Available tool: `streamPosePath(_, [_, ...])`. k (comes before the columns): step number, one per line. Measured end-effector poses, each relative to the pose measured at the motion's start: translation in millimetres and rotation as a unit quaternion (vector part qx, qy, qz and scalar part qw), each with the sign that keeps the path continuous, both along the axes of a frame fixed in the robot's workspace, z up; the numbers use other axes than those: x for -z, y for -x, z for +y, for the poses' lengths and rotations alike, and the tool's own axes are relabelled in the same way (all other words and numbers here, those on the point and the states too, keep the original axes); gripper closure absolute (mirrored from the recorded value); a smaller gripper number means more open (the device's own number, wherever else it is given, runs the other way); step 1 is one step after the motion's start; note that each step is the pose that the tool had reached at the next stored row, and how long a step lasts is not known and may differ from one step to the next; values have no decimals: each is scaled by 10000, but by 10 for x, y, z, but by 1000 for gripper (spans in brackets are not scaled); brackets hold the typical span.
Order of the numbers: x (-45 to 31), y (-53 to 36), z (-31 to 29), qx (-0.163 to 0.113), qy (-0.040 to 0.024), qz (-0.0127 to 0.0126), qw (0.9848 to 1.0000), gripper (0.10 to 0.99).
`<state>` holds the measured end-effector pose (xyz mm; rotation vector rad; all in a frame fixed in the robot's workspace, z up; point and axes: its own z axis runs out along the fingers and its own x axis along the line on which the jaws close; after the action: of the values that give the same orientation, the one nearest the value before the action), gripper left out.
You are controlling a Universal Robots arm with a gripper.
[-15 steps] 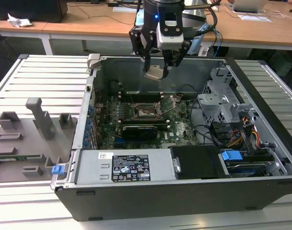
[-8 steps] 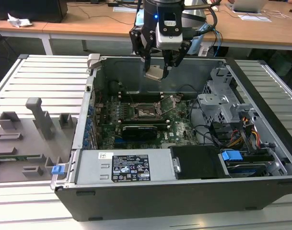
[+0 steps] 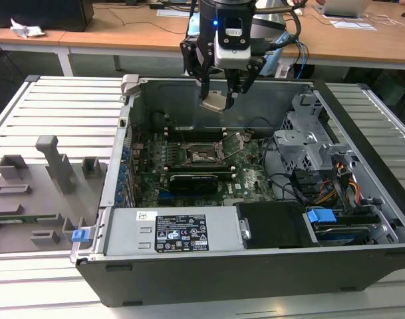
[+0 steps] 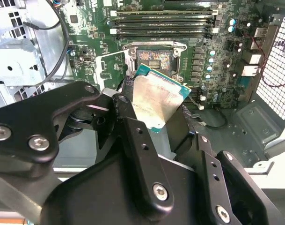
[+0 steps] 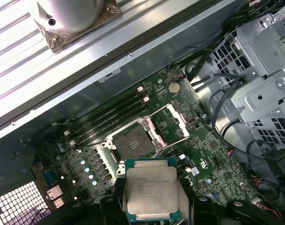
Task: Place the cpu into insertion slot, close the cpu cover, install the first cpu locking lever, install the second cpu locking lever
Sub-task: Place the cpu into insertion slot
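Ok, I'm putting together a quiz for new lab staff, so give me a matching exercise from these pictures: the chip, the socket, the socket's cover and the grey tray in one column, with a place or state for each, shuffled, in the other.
Things
1. chip
2. socket
3. cover
4. grey tray

Places or states
A. outside the computer case, on the exterior view's left
B. swung open beside the socket
C. held in the gripper, above the board
D. bare, nothing seated in it

Pairs: 1-C, 2-D, 3-B, 4-A
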<state>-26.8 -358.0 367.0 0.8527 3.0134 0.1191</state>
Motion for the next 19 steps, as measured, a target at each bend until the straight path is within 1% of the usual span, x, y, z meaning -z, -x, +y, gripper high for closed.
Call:
streamPosePath(3, [1, 0, 0, 106, 6, 0, 9999, 561])
streamPosePath(12, [2, 0, 0, 299, 17, 0, 9996, 561])
streamPosePath(19, [4, 0, 0, 475, 24, 0, 9989, 561])
